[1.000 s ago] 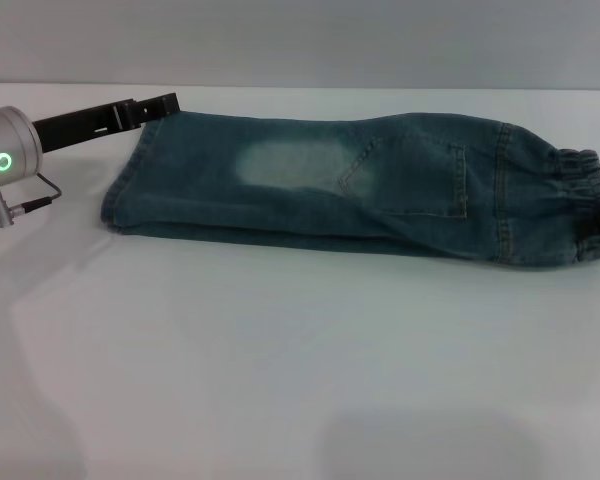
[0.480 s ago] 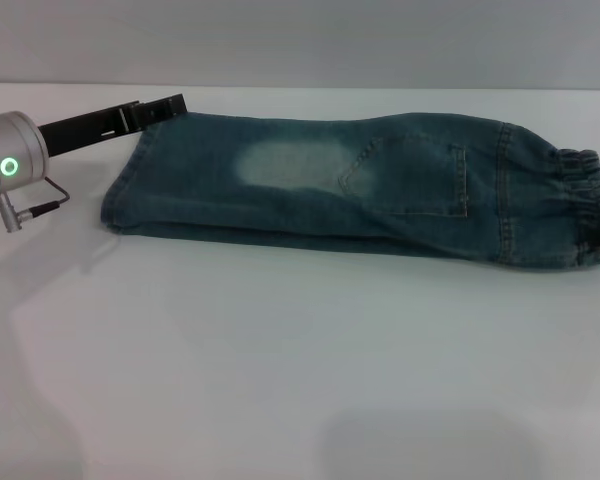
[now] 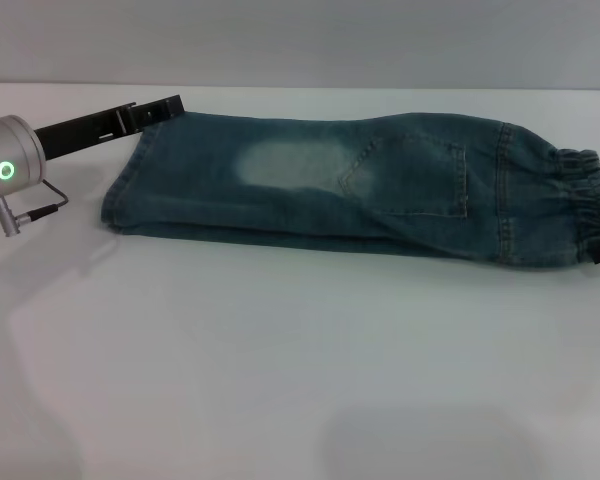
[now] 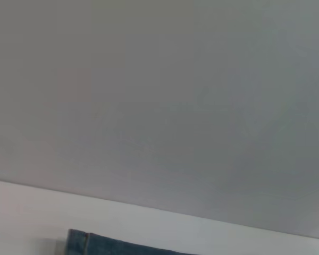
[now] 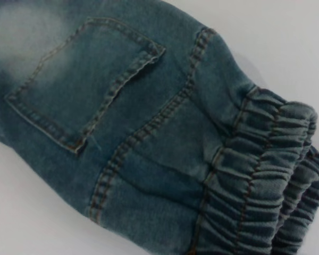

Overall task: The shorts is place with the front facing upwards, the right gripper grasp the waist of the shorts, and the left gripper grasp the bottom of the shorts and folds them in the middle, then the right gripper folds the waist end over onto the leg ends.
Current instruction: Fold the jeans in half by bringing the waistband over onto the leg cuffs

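The blue-green denim shorts (image 3: 360, 185), already halved lengthwise, lie with the black left pincer (image 3: 165, 105) open above the hem corner. The gathered waistband (image 3: 585, 205) should be gripped squarely before it is carried across to the leg ends (image 3: 120, 190); the right pincer's state cannot be told.

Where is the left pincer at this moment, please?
In the head view, the left pincer is at the far left, its black fingers reaching the far corner of the shorts' hem end.

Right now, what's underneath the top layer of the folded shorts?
The shorts lie folded lengthwise on the white table. Along the near edge a second denim layer peeks out beneath the top one. The rest of that lower layer, and the table below it, is covered.
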{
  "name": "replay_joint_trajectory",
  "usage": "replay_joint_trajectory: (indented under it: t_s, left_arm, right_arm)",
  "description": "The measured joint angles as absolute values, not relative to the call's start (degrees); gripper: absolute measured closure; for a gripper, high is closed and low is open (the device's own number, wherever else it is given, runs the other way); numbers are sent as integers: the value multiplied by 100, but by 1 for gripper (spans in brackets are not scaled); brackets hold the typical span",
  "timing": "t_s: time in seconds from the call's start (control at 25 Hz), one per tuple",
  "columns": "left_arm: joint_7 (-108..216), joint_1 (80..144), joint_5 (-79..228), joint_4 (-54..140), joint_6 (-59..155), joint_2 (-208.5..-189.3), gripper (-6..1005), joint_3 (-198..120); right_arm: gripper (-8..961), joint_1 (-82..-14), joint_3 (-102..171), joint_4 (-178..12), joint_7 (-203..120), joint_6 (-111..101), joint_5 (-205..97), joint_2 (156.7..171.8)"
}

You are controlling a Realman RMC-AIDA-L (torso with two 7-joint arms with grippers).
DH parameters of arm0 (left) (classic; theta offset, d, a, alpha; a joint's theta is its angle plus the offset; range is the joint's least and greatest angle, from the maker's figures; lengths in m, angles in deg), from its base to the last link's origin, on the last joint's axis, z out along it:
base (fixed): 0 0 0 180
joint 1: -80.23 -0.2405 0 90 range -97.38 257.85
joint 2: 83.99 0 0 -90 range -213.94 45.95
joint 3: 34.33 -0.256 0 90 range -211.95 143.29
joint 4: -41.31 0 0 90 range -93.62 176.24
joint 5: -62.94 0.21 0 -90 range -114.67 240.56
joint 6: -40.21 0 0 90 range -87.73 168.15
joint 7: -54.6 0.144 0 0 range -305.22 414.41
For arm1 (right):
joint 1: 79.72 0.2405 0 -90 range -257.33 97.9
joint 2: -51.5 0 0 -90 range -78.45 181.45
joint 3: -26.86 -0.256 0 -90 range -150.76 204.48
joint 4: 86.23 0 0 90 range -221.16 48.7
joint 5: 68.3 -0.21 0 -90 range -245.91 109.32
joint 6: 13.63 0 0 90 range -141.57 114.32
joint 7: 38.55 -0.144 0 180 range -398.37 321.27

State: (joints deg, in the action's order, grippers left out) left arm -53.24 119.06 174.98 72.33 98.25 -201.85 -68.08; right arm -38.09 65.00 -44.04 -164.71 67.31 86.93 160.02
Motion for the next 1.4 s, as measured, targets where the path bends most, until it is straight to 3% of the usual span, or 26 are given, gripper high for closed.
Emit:
replay_joint_trajectory:
  t_s: [0.28,0.92,1.4]
  left_arm:
    - [-5324,11907,17481,7198,9830,-20177,301,-6808]
    - [-5308,11894,17482,7189,9752,-20176,301,-6793]
    - [-5253,11920,17486,7189,9773,-20198,302,-7180]
  right_arm:
    - [546,-3833,6479,-4405,-16422,6374,8673,16157]
    - [567,-3742,6521,-4419,-16081,6370,8372,16241]
    - [880,-3924,6496,-4274,-15949,6666,8261,16288]
